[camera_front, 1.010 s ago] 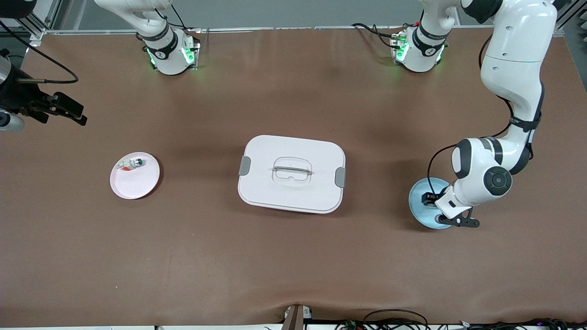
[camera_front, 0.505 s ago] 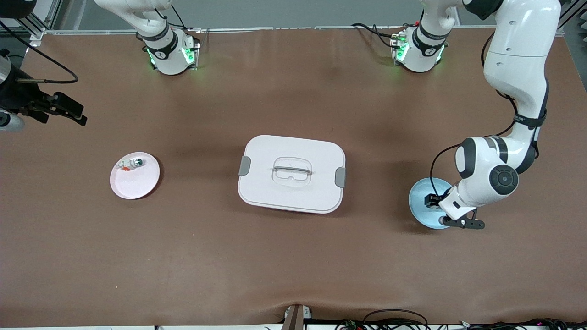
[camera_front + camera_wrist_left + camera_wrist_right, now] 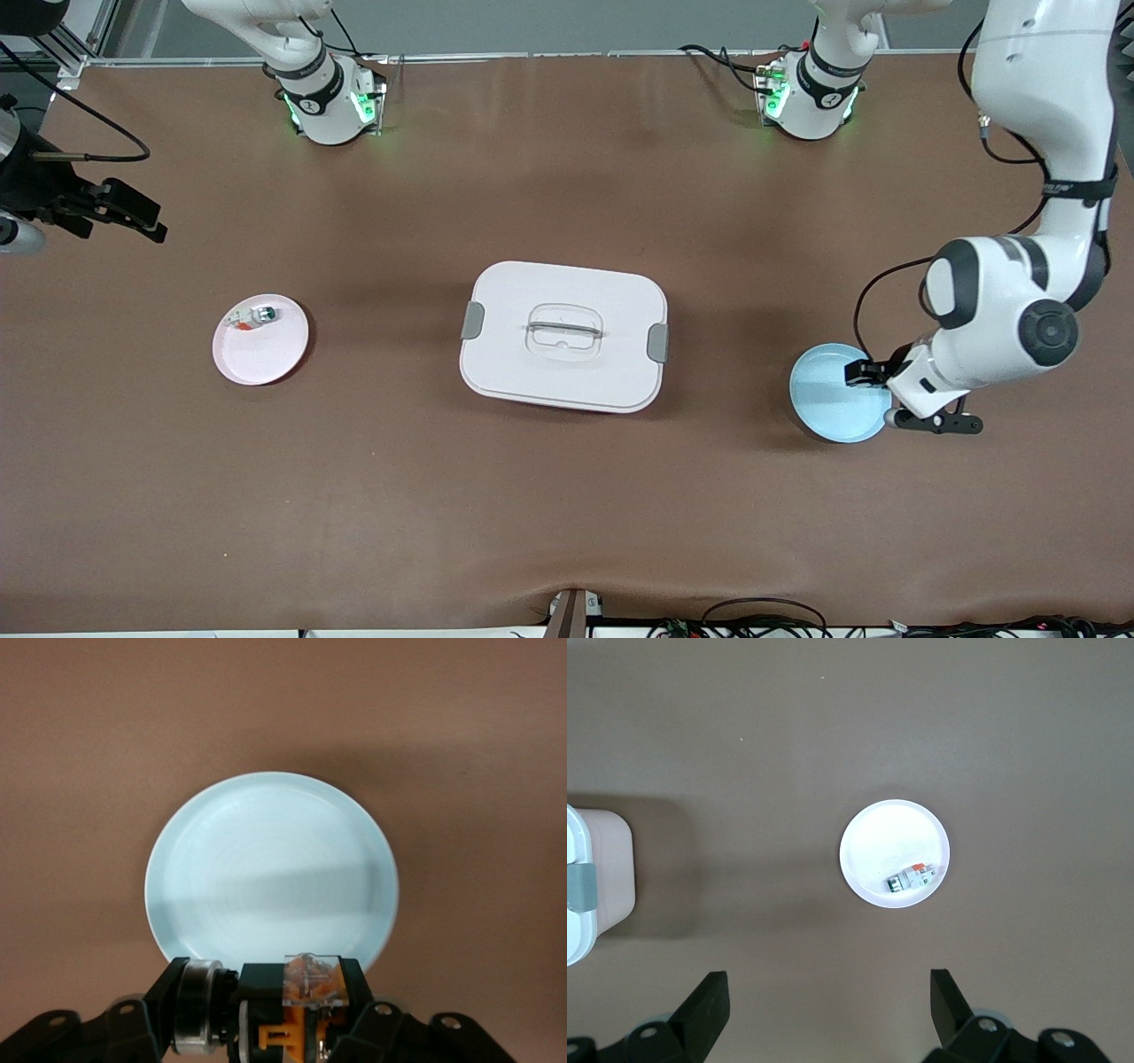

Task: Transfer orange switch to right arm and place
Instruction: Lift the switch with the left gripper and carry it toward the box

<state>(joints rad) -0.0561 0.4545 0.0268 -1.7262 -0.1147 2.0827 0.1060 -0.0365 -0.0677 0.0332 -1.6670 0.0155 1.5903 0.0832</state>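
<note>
The orange switch (image 3: 306,992), a tiny black box with an orange window, sits between the fingers of my left gripper (image 3: 301,1014), which is shut on it. In the front view the left gripper (image 3: 866,374) holds the switch (image 3: 858,372) in the air over the rim of the light blue plate (image 3: 833,403). The blue plate (image 3: 270,868) has nothing on it. My right gripper (image 3: 124,213) waits, open and empty, in the air over the right arm's end of the table; its fingers (image 3: 709,1001) stand wide apart.
A white lidded box (image 3: 563,337) stands in the middle of the table. A pink plate (image 3: 260,340) toward the right arm's end holds a small white-green part with an orange-red tip (image 3: 252,316), also in the right wrist view (image 3: 909,877).
My left gripper has lifted and drawn toward the left arm's end of the table with the switch in it, uncovering most of the blue plate. The right arm has not moved.
</note>
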